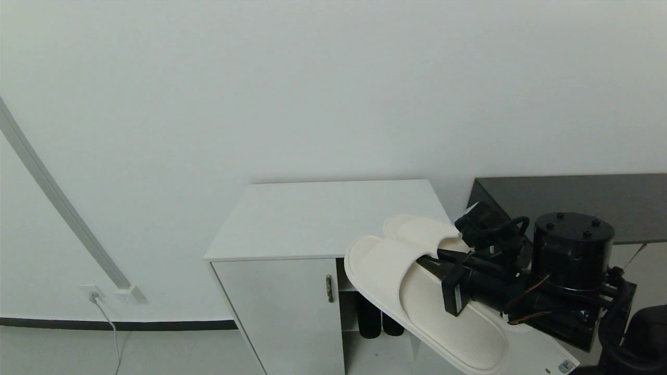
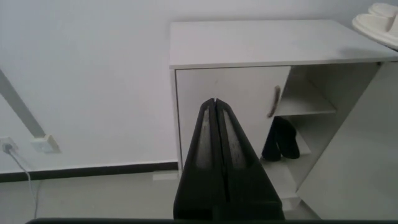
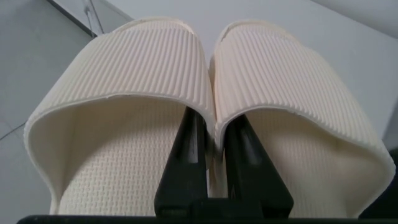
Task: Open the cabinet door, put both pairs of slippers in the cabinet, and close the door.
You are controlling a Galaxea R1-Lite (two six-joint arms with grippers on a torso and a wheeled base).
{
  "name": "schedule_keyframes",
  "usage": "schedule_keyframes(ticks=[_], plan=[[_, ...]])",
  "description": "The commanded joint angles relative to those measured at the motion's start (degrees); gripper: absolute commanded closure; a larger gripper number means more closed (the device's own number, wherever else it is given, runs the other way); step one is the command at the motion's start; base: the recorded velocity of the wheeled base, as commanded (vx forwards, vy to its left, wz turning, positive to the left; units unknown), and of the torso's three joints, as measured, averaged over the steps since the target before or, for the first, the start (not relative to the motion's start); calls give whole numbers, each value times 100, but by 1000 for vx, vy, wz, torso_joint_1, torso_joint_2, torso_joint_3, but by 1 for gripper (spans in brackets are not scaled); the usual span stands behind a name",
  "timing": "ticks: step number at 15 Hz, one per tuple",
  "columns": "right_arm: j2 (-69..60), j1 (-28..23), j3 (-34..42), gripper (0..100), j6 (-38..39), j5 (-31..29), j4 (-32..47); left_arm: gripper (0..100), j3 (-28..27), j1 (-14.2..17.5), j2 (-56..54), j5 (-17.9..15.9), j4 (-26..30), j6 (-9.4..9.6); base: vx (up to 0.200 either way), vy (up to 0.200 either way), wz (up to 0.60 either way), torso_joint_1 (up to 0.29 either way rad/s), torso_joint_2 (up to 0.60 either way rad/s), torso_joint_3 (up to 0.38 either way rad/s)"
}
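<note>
A white cabinet [image 1: 323, 219] stands against the wall. Its left door [image 1: 281, 312] is closed and its right door [image 1: 526, 349] is swung open towards me. A black pair of slippers [image 1: 378, 320] lies inside, on the lower right shelf. My right gripper [image 1: 426, 260] holds a cream pair of slippers [image 1: 401, 276] in the air in front of the open side, level with the cabinet top. In the right wrist view its fingers [image 3: 186, 162] reach under both straps and pinch the slippers' [image 3: 143, 81] inner edges. My left gripper [image 2: 215, 107] hangs shut and empty, facing the closed door [image 2: 230, 93].
A shelf [image 2: 305, 106] divides the open compartment above the black slippers [image 2: 281, 140]. A dark table [image 1: 573, 203] stands right of the cabinet. On the left wall are a slanted cable duct [image 1: 57, 203] and an outlet with a cord [image 1: 94, 297]. Bare floor lies left of the cabinet.
</note>
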Motion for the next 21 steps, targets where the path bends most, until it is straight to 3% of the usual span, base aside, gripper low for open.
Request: schedule_keyframes(ticks=[1,4,9,15,18,21], plan=[[14,3,15,100,-2,1,-2,100,2,4,7,-1,0,-2,0,0,0,0,0,0],[14,3,15,100,-2,1,-2,100,-6,4,7,-1,0,-2,0,0,0,0,0,0],[22,64,41,100,-11,1,-2,100,-6,4,7,7,0,-2,-200,0,0,1,1,4],[22,64,76,100,-11,-8,-2,100,-6,4,7,7,0,-11,0,0,0,0,0,0],[14,64,94,100,-11,1,-2,100,2,4,7,7,0,-11,0,200,0,17,2,4],[5,73,120,100,-19,-8,-2,100,2,4,7,7,0,-20,0,0,0,0,0,0]])
